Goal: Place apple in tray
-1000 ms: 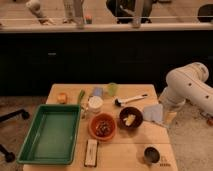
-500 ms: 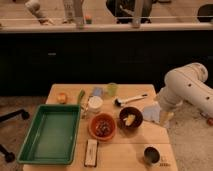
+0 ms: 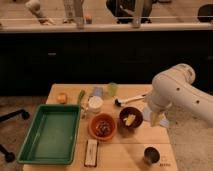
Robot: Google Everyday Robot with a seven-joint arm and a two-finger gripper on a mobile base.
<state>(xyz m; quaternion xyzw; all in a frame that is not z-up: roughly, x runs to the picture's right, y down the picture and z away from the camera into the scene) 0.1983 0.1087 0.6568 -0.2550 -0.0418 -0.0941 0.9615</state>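
Starting state only: apple [image 3: 61,97] sits on the table [image 3: 125,152] just behind the tray [image 3: 50,132], not in it. Gripper [image 3: 158,120] hangs at the table's right edge, fingers wide, holding nothing. Pick and place are both left.

Plain green all over the tray [image 3: 31,132], orange-yellow on the apple [image 3: 62,97] just beyond its far corner, pale wood for the table [image 3: 125,151]. Orange on the bowl [image 3: 92,131] with dark contents, dark brown on the second bowl [image 3: 122,116] with yellow inside, black and white on the flat rectangular object [image 3: 91,152], light green on the small cup [image 3: 112,89]. White along the arm [image 3: 175,92], pale cream on the gripper [image 3: 158,119], well above the table's right edge beside the dark brown bowl.
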